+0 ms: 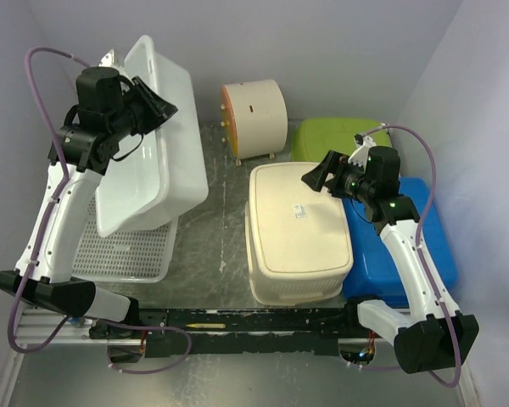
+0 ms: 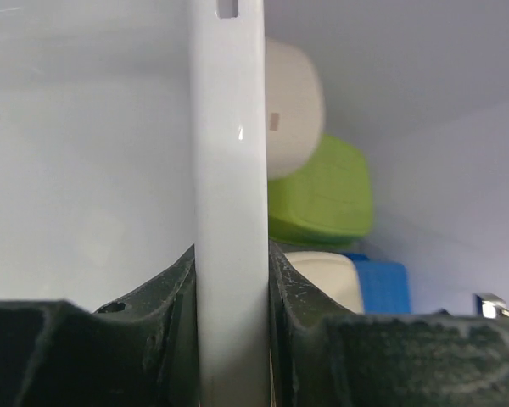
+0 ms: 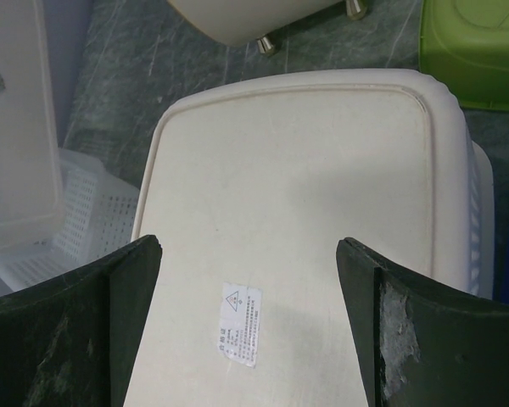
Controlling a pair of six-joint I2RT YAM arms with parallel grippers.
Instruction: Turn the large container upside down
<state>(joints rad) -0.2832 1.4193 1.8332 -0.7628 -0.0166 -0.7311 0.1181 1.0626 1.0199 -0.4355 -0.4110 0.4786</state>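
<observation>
The large white container (image 1: 165,144) is tilted up on its side at the left, its open side facing left, resting over a white perforated basket. My left gripper (image 1: 163,108) is shut on its upper rim; in the left wrist view the white rim (image 2: 229,153) stands upright, pinched at my left gripper (image 2: 231,254). My right gripper (image 1: 316,176) is open and empty, hovering over the far right part of a cream container (image 1: 297,246) that lies bottom up. In the right wrist view my right gripper (image 3: 248,246) is spread wide above the cream base (image 3: 297,161) and its label.
A white perforated basket (image 1: 123,253) lies under the tilted container. A round cream tub on legs (image 1: 256,117) stands at the back. A green container (image 1: 335,136) and a blue container (image 1: 424,246) sit at the right, close to the cream one.
</observation>
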